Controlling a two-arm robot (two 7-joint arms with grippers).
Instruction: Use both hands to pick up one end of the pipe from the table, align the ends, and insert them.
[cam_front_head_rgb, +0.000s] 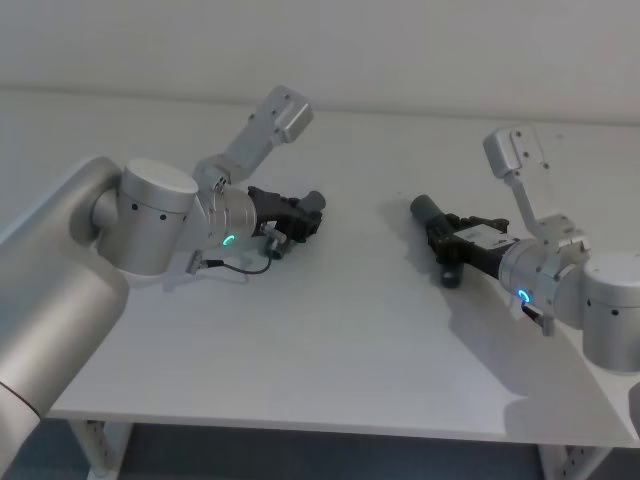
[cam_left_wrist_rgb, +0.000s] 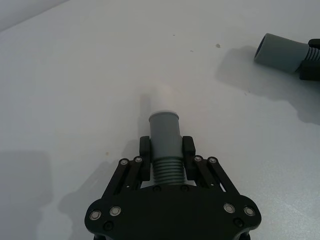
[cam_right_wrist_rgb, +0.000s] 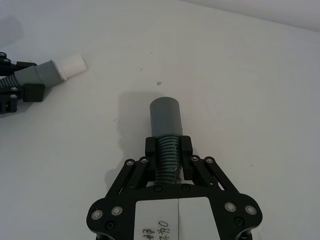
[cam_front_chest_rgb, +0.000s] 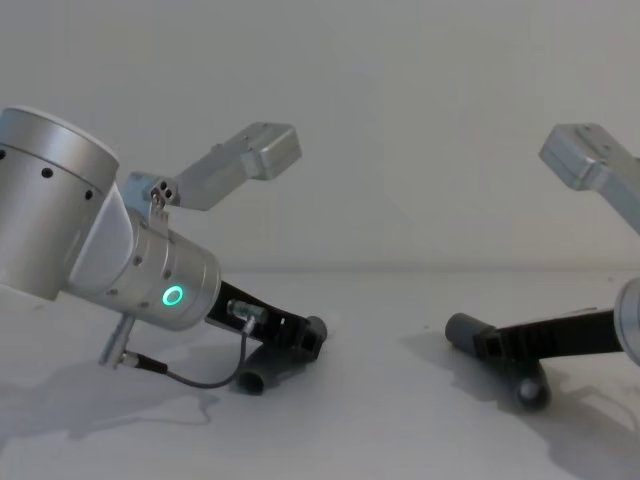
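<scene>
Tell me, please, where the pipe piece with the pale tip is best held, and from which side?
On the ribbed section of the pale-tipped piece, coming from behind its mouth, as the left gripper grips it now. The ribs probably resist slipping, and the pale tip is left free to enter the other piece in the right gripper.

A plain pale grey painted wall (cam_front_chest_rgb: 400, 120) fills the background. Opposite the wall, at the near side, lies a dark blue-grey strip of floor (cam_front_head_rgb: 330, 455), flanked by two white perforated metal legs (cam_front_head_rgb: 95, 445).
</scene>
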